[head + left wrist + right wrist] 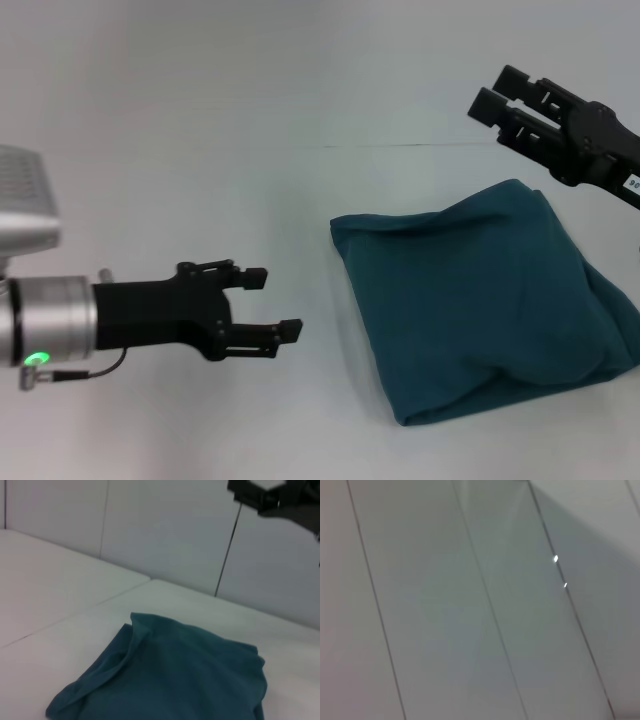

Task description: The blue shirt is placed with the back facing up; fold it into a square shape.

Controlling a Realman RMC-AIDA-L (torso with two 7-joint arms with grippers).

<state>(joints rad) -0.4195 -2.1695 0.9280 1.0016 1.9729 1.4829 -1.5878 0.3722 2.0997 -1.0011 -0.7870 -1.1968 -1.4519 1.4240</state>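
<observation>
Blue shirt (480, 300): folded into rough, rumpled square, lying flat on white table (200, 150); layered fold edges visible in left wrist view (170, 675). Left gripper (277, 302): left of shirt, apart from it, just above table, 2 fingers spread, holding nothing. Right gripper (492, 92): raised beyond shirt's far edge, clear of fabric, fingers slightly parted, empty.

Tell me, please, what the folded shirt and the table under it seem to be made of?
The blue shirt looks like soft matte cloth, likely cotton knit: it slumps in rounded folds with no shine. The table looks like a smooth white hard surface, perhaps laminate, with thin seams; the exact material cannot be told.
</observation>
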